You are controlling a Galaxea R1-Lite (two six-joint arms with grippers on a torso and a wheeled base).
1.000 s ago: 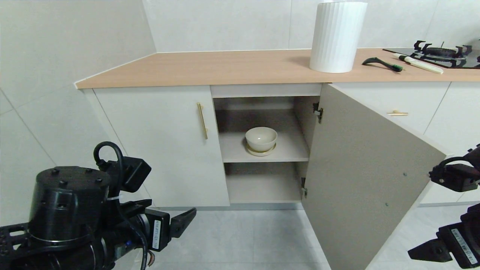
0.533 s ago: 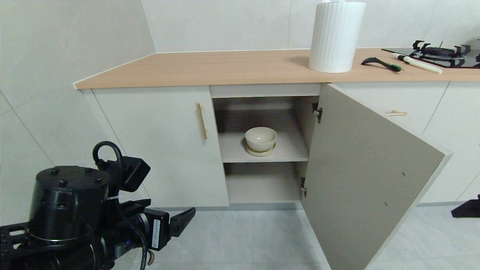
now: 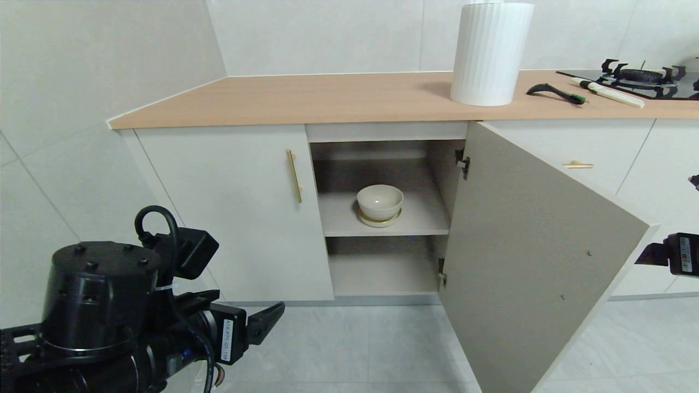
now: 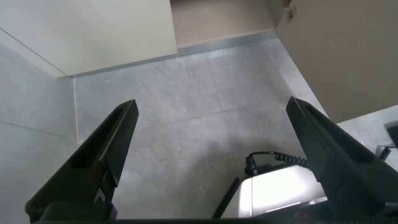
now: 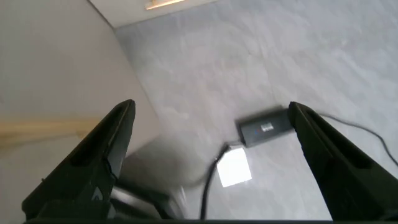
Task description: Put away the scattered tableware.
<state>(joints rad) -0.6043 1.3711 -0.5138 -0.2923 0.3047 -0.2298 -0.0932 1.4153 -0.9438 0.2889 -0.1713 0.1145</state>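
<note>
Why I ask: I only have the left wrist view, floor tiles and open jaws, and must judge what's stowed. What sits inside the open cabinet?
Observer: A cream ceramic bowl stands on a small cream saucer on the middle shelf.
Operator: Anything left out on the wooden countertop?
Observer: Yes, a black curved utensil and a long cream utensil lie near the black gas stove.
Operator: Is the right arm carrying something?
Observer: No, the right gripper has its jaws apart with nothing between them.
</note>
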